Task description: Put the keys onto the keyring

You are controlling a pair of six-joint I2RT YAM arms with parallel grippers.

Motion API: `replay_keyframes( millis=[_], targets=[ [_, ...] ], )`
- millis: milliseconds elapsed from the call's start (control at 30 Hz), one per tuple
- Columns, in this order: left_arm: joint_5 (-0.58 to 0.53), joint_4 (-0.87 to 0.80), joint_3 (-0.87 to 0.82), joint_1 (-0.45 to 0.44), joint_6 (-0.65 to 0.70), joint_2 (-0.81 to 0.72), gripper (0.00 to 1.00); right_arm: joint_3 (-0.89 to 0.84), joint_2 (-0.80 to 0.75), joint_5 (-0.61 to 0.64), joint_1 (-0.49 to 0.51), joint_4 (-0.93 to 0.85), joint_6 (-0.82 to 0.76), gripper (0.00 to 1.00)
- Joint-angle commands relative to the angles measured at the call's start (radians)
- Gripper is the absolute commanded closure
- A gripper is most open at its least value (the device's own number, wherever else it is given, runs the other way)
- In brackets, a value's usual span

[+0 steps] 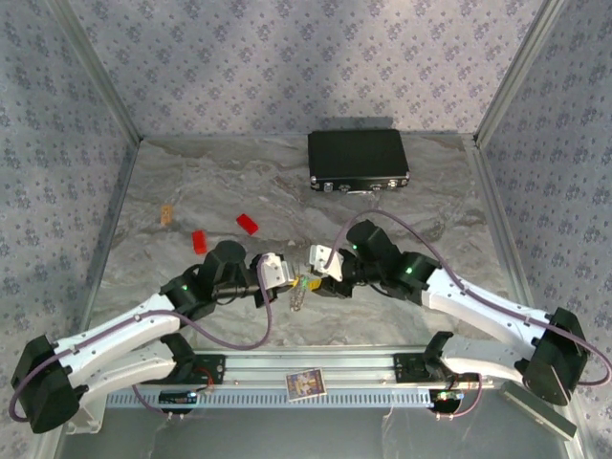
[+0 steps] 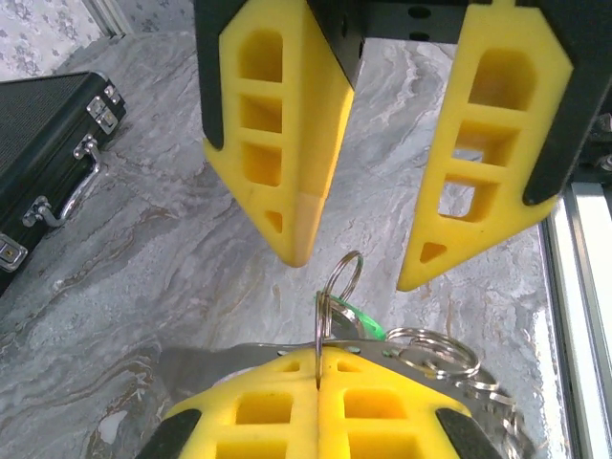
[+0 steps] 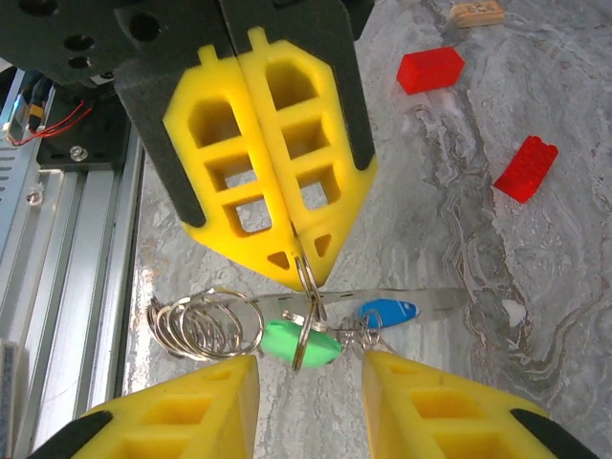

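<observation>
My left gripper (image 2: 317,361) is shut on a small silvery keyring (image 2: 341,277), held on edge between its fingertips. In the right wrist view that keyring (image 3: 308,281) sticks out below the left gripper (image 3: 301,260). A second ring linked to it carries the green key (image 3: 285,342), also seen from the left wrist (image 2: 361,317). The blue key (image 3: 389,312) lies just right of the green one on a thin metal strip (image 3: 430,301). My right gripper (image 3: 311,373) is open, its fingers on either side of the keys and touching nothing. The two grippers meet at the table's near middle (image 1: 304,277).
A bunch of spare silver rings (image 3: 201,325) lies left of the green key. Two red blocks (image 1: 248,224) (image 1: 199,240) and a small wooden piece (image 1: 167,214) sit to the left. A black case (image 1: 358,159) stands at the back. The aluminium rail (image 3: 67,287) runs along the near edge.
</observation>
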Motion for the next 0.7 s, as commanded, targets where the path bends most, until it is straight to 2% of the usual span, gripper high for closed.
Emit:
replay_keyframes(
  millis=[0,333,667],
  targets=[
    [0.023,0.109,-0.008,-0.005,-0.018,-0.012,1.00,-0.028,-0.029,-0.042,-0.010,0.105,0.058,0.66],
    [0.028,0.102,-0.003,-0.005,-0.012,0.006,1.00,-0.015,-0.021,-0.034,-0.012,0.080,0.070,0.73],
    [0.029,0.092,-0.001,-0.005,-0.012,0.009,1.00,-0.008,-0.055,0.013,-0.012,0.032,0.065,0.73]
  ],
)
